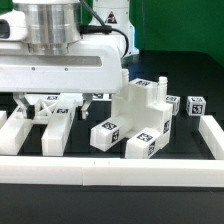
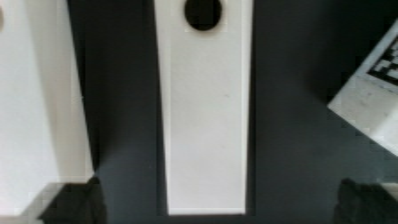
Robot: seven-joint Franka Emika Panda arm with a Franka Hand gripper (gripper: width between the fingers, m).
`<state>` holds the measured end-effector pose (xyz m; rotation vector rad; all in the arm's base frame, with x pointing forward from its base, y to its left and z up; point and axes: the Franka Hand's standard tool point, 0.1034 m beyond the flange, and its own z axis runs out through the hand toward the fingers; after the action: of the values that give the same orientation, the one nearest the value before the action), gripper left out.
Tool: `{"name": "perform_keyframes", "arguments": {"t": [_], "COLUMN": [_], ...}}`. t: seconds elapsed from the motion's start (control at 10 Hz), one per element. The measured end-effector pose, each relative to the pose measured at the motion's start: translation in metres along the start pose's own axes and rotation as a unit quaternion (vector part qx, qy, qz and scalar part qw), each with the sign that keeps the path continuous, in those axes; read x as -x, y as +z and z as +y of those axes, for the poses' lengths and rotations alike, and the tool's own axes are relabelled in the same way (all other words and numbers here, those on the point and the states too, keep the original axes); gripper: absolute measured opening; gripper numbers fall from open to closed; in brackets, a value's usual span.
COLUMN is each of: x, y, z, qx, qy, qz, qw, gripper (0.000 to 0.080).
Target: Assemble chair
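In the exterior view no brand name or legible writing shows. The only print on the chair parts is the black-and-white square tags, and those are patterns, not words. The arm fills the upper left of the picture and hides whatever lies behind it. The hand point(image 1: 58, 100) hangs low over the dark surface point(image 1: 185, 138), toward the exterior view's left. Its jaws are spread wide and grip nothing.

The chair is in loose, glossy white pieces, all lying inside the low border rails point(image 1: 110, 172). The chunky seat block point(image 1: 138, 100) stands near the middle. Two small cubes point(image 1: 195, 103) sit just beside it on the exterior view's right. Two low blocks point(image 1: 108, 132) lie in front of it. Long white pieces point(image 1: 55, 135) lie under the hand, their far ends covered by the arm.

In the wrist view there is again nothing to read. A long white bar point(image 2: 205, 120) with a dark oval hole point(image 2: 203, 12) at one end runs between the fingertips point(image 2: 71, 205). These show only as dark blurs, one on each side of the bar, with dark surface between each and the bar. A second white piece point(image 2: 32, 100) is cut off by the frame edge. So is one tagged corner point(image 2: 370, 75), too blurred for its pattern to be made out.
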<state>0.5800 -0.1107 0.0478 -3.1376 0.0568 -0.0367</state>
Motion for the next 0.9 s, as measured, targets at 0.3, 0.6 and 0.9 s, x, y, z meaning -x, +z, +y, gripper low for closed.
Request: {"name": "perform_keyframes", "arguments": {"t": [0.3, 0.6, 0.9], "x": [0.003, -0.001, 0.004], "y": [0.013, 0.016, 0.022], "z": [0.007, 0.004, 0.006], "qx": [0.009, 0.014, 0.009], "qy": [-0.037, -0.041, -0.044], "qz": [0.002, 0.012, 0.003], "qw": [0.999, 0.999, 0.999], "gripper": [0.0649, 0.0649, 0.0649]}}
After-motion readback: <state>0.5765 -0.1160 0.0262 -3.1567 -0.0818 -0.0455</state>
